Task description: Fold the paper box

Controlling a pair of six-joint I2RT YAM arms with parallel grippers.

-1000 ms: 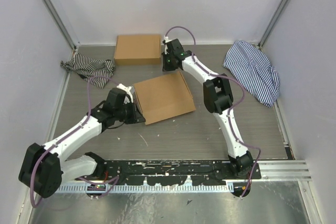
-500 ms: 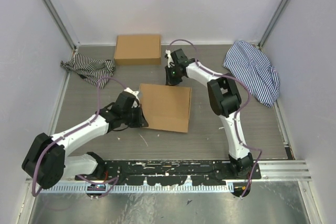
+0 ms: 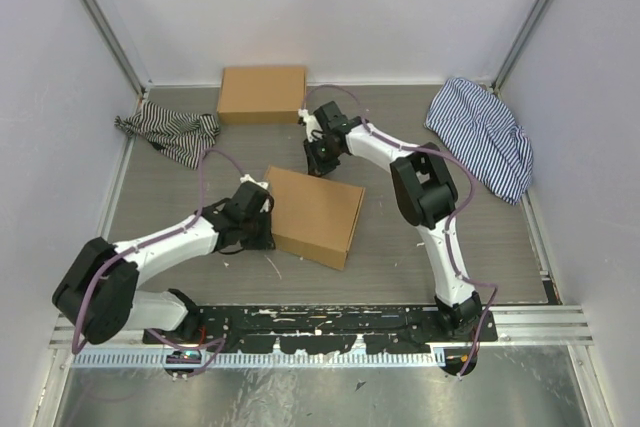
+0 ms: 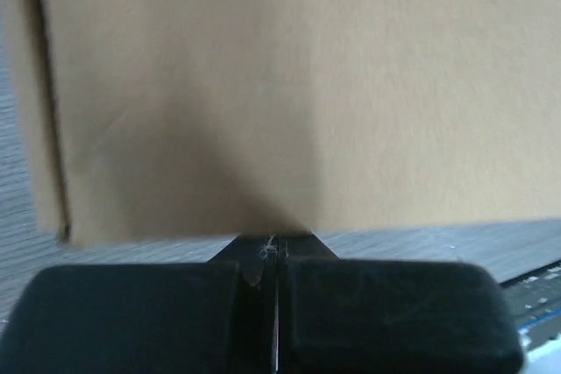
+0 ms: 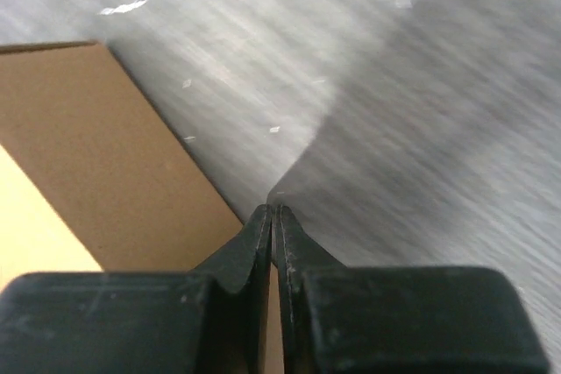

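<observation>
Paper box lies on the bench, nearer than the second box — likely light, stiff, slick; pinch an edge. Left fingers closed against it — right fingers closed, empty.

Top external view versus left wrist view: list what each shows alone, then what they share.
Only top external: the second cardboard box at the back, the dark striped cloth, the blue striped cloth and the right arm. Only left wrist: the left fingers shut together, tips at the edge of the paper box. Both: the paper box and the grey table.
</observation>
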